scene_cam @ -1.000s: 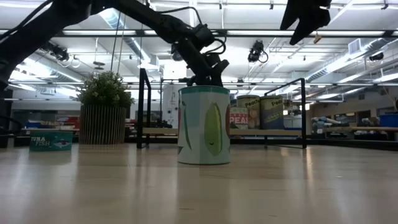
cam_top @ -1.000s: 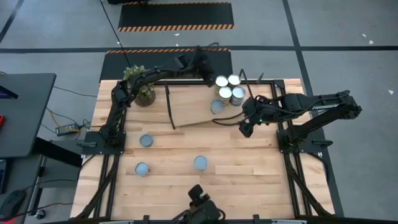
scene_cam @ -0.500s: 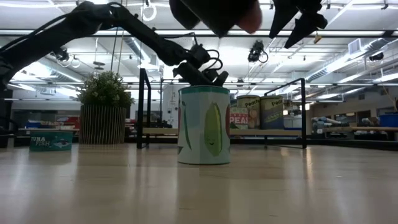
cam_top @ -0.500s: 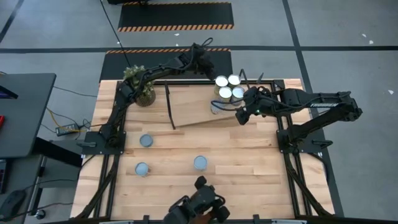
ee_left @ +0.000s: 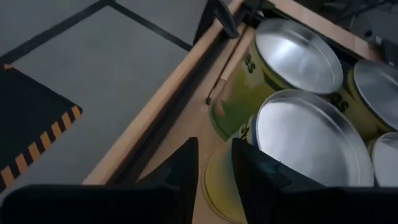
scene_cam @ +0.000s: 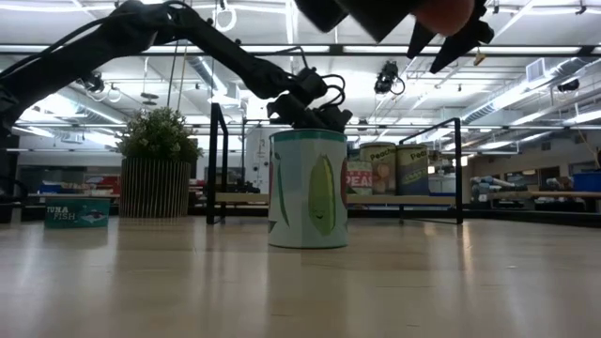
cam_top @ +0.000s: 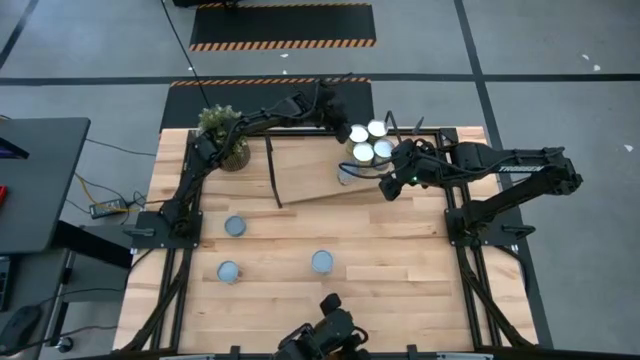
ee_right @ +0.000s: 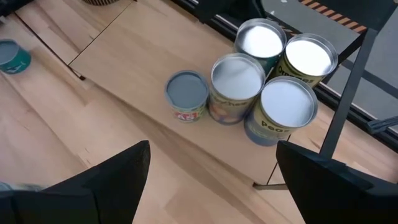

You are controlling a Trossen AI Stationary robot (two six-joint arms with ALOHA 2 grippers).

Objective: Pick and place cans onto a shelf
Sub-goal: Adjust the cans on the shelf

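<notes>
Wooden tabletop (cam_top: 400, 270) under me, concrete floor and hazard tape beyond. Status: five cans on the shelf (cam_top: 305, 165), three left on the table, by my count.

On the shelf: a cluster of four silver-topped cans (ee_right: 273, 68) at its right end, tight together, plus a smaller blue-grey can (ee_right: 186, 94) just beside them.

Left to do: three blue-grey cans on the table, one (cam_top: 235, 227) near my left arm's base, one (cam_top: 228, 271) below it, one (cam_top: 322, 262) mid-table.

My left gripper (cam_top: 335, 112) sits at the shelf's back edge just beside the cluster; the wrist view shows the fingers (ee_left: 186, 165) only a narrow gap apart with nothing between them. My right gripper (cam_top: 392, 188) hovers over the shelf's front right corner, fingers (ee_right: 118, 174) spread wide, empty, cluster dead ahead.

Obstructions: potted plant (cam_top: 225, 135) at the shelf's left end; black rod frame (cam_top: 272, 170) across the board. Shelf's right end is crowded, so I judge the next cans belong on the free left part. A dark device (cam_top: 325, 335) sits at the table's front edge, clear of the work.
</notes>
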